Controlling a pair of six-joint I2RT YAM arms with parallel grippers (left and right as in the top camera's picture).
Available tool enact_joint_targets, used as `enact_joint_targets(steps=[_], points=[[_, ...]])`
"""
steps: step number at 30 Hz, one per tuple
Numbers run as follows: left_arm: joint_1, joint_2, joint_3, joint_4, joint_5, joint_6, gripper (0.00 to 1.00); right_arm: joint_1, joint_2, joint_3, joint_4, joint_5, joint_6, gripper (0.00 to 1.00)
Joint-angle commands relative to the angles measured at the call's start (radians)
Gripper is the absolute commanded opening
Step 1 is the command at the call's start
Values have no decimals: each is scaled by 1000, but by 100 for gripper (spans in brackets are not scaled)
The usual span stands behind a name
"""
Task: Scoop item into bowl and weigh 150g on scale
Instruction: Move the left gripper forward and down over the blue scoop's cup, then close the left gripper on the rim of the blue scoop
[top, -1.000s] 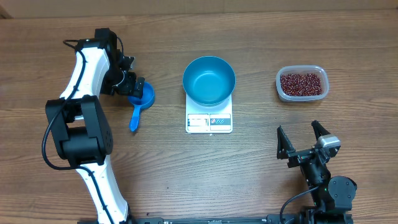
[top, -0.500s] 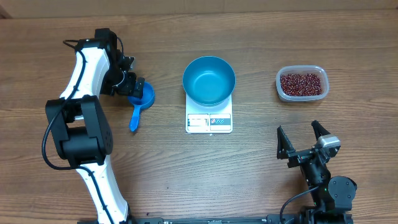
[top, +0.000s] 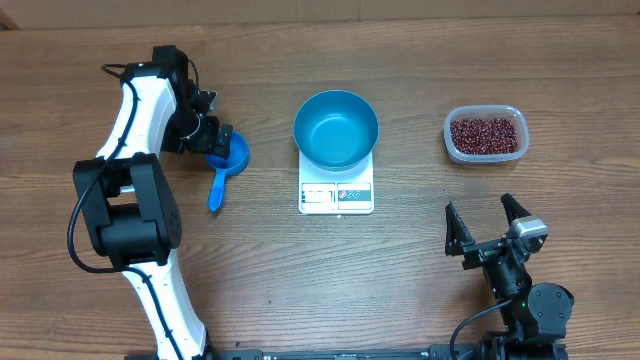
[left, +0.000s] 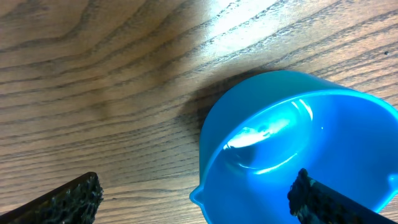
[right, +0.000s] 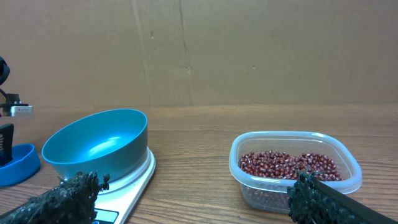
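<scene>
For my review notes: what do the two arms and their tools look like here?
The left arm has white shells with black joints and a black cable looping at its side. The right arm is all black, with a small grey block near the wrist. The left tool and right tool are black, two-fingered, with rough-textured pads.

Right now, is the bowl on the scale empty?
Empty: the bowl shows a bare blue bottom; beans lie in the tub.
</scene>
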Motion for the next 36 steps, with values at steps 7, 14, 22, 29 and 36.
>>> enact_joint_targets(steps=[7,14,22,29,36], points=[[2,11,-4,3,8,0,99,-8,-9,-11,6,-8,-5,100],[2,11,-4,10,8,-16,100,-8,-9,-11,6,-8,-5,100],[2,11,-4,18,8,-16,100,-8,-9,-11,6,-8,-5,100],[2,11,-4,17,8,-16,100,-8,-9,-11,6,-8,-5,100],[2,11,-5,2,8,-16,100,-8,-9,-11,6,-8,-5,100]])
